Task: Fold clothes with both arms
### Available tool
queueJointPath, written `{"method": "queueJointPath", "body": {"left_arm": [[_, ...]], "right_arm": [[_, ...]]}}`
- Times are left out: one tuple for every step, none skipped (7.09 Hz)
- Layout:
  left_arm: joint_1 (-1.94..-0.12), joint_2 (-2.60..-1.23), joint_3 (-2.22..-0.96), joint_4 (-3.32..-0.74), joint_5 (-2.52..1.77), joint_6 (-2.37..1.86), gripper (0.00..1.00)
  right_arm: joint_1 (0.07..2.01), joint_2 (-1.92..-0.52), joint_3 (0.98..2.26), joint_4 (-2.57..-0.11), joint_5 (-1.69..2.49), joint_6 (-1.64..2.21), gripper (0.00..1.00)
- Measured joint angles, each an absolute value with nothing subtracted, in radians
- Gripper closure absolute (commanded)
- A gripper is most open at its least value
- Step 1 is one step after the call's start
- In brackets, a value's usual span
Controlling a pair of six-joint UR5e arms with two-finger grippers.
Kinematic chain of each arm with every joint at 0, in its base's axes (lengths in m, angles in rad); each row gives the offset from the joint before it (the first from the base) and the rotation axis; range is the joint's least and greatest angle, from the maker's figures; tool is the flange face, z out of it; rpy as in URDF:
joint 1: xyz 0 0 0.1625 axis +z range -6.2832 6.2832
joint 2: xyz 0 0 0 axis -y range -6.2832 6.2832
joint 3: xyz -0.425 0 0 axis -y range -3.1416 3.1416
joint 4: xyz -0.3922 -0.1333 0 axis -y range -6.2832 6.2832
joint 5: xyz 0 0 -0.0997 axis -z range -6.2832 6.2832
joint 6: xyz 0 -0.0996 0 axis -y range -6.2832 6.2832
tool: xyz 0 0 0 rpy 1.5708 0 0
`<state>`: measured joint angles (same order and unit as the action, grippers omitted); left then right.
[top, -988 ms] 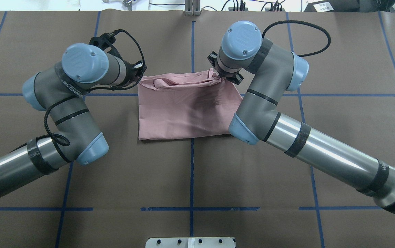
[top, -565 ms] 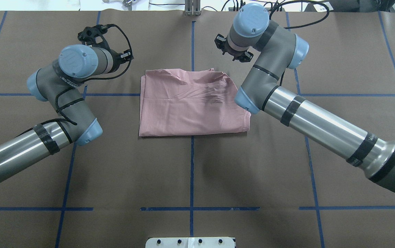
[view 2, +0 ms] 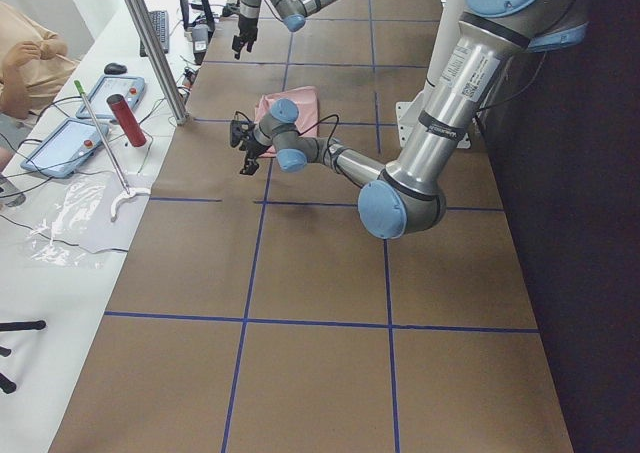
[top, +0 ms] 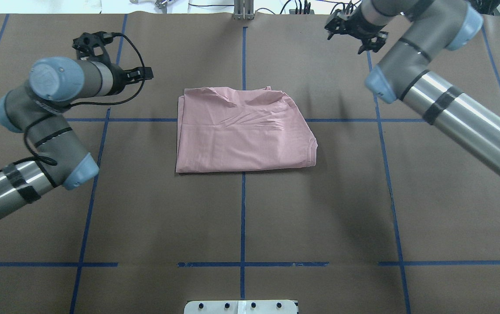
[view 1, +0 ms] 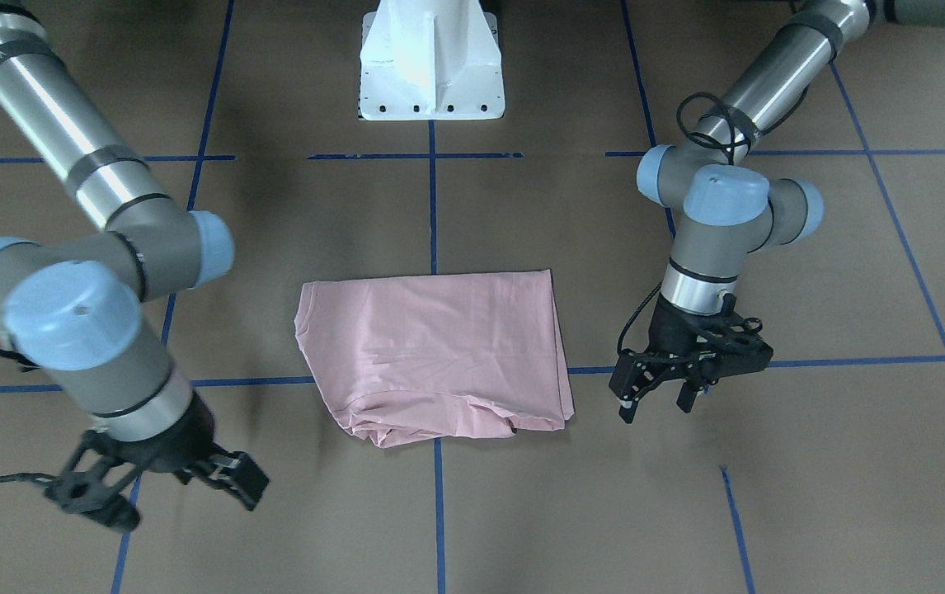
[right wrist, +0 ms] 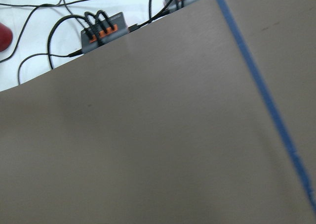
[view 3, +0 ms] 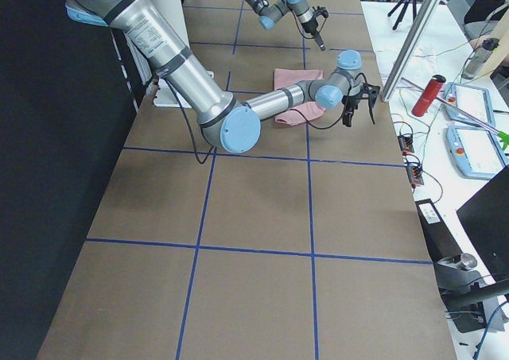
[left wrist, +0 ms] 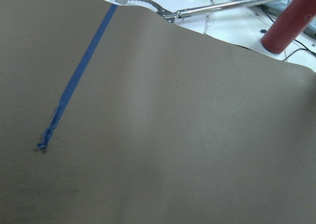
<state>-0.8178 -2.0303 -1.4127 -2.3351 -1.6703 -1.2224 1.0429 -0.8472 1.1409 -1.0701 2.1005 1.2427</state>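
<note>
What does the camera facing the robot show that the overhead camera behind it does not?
The facing camera shows more of the robot's white base; the overhead one catches just a sliver of it at the bottom. Only the overhead camera shows the cables beyond the table's far edge. Both show the folded pink shirt lying on the brown table, the blue tape lines, and the left end effector and right end effector, each open and clear of the shirt.

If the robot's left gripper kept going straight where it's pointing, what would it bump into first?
Probably just the brown table cover. The left gripper is open and points downward, and its wrist camera shows mostly bare cover, with a blue tape line off to one side.
</note>
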Motion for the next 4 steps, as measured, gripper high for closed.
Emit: {"method": "queueJointPath", "body": {"left_arm": [[-0.898, -1.956, -1.472, -2.332, -1.792, -1.074, 0.0], [-1.02, -1.898, -1.503, -2.327, -1.959, -0.907, 0.0], [-1.169, -1.84, -1.514, -2.32, -2.128, -0.717, 0.0], [-1.305, -1.779, -1.517, -2.3, -2.248, -0.508, 0.0]], "right_arm": [[1.132, -0.921, 1.159, -1.075, 2.192, 1.094, 0.0], [1.217, -0.983, 1.168, -1.098, 2.246, 0.91, 0.0], [1.3, -1.018, 1.177, -1.169, 2.268, 0.707, 0.0], [1.379, -1.042, 1.203, -1.282, 2.276, 0.504, 0.0]]}}
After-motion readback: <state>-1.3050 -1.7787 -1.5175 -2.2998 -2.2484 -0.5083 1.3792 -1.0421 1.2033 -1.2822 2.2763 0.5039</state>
